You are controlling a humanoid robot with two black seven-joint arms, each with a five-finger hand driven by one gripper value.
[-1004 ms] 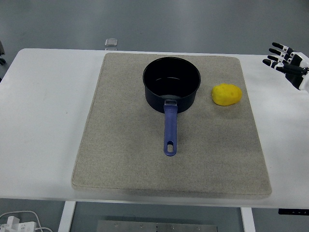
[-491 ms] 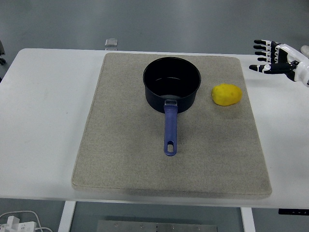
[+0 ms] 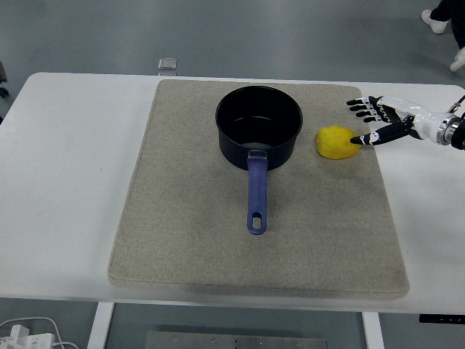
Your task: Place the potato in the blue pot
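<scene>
A yellow potato (image 3: 336, 142) lies on the beige mat (image 3: 218, 240), to the right of the blue pot (image 3: 258, 127). The pot is dark inside and holds nothing; its blue handle (image 3: 256, 195) points toward the near edge. My right hand (image 3: 369, 122) reaches in from the right edge with fingers spread, just right of the potato. Its thumb tip is at the potato's right side, touching or nearly so, and the other fingers hover above and behind it. The left arm is out of sight.
A small clear square object (image 3: 168, 64) sits at the table's far edge, left of the mat's top. Shoes of a person (image 3: 443, 22) show at the top right. White cables (image 3: 25, 331) lie on the floor below the table's front left.
My right hand has moved left and down from the table's right edge to the potato's right side, staying open.
</scene>
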